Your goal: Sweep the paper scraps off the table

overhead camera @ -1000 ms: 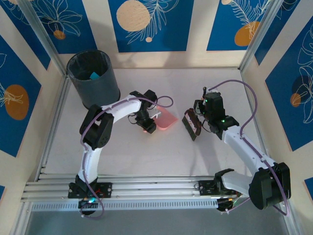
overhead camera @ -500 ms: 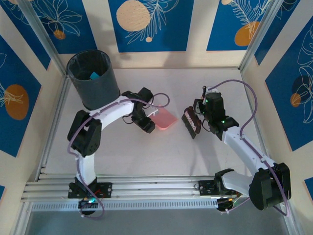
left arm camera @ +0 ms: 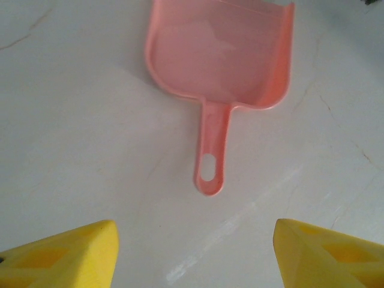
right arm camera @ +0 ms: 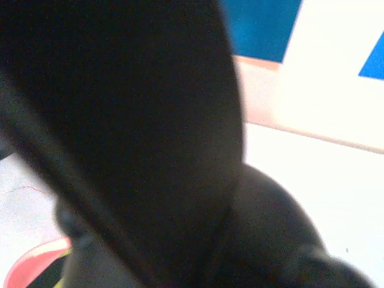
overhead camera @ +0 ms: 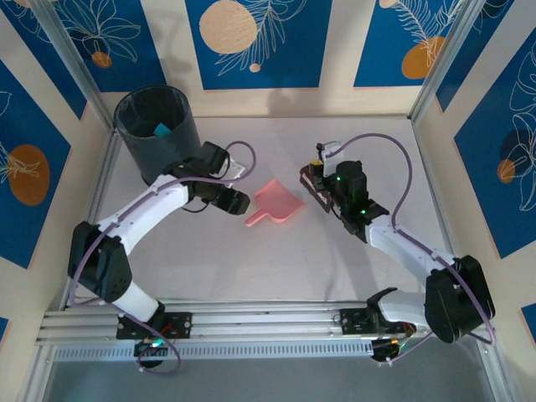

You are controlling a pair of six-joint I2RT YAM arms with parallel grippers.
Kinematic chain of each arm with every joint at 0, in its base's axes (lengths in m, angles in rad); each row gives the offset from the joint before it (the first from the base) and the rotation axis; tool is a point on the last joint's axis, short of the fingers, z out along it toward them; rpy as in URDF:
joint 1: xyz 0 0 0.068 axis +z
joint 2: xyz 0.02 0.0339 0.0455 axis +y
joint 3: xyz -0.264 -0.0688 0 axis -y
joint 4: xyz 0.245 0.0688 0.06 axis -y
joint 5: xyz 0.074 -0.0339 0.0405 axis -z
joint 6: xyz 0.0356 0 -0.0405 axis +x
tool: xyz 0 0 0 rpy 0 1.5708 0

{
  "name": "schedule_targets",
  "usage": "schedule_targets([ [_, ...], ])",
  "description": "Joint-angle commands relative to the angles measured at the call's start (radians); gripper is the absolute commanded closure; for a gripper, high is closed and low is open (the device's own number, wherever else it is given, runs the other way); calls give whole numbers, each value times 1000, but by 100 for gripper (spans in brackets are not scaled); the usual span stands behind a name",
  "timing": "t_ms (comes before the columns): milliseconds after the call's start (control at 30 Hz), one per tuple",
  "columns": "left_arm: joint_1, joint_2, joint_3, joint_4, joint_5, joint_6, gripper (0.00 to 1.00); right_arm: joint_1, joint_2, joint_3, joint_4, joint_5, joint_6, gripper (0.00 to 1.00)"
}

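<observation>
Teal paper scrap inside dark bin

A lab test cell: aluminium-railed table walled by blue-and-cream patterned panels

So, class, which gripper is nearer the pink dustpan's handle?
Left. The left gripper sits open just short of the handle; the right gripper, holding the brush, is across the pan.

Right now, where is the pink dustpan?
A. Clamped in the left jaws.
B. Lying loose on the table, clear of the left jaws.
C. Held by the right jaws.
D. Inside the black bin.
B: the dustpan lies flat on the table, its handle short of the open left jaws; the right jaws hold the brush.
</observation>
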Motion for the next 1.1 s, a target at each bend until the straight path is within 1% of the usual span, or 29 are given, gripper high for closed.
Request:
schedule_targets([
  [0, 41, -72, -40, 25, 46, -55, 31, 43, 32, -1, 186, 52, -143, 100],
  [333, 133, -251, -55, -94, 38, -73, 30, 177, 200, 10, 375, 147, -322, 100],
  [500, 153, -296, -65, -133, 47, -50, 30, 233, 275, 9, 479, 206, -410, 100],
  [600, 159, -317, -92, -112, 46, -31, 30, 263, 304, 0, 525, 227, -444, 100],
  [700, 165, -346, -136, -49, -3, -35, 30, 282, 323, -16, 559, 235, -451, 100],
  [800, 171, -365, -146, -37, -15, -22, 30, 304, 339, -26, 570, 236, -450, 100],
  [1067, 194, -392, -170, -8, 9, -30, 29, 365, 386, -44, 594, 281, -464, 100],
])
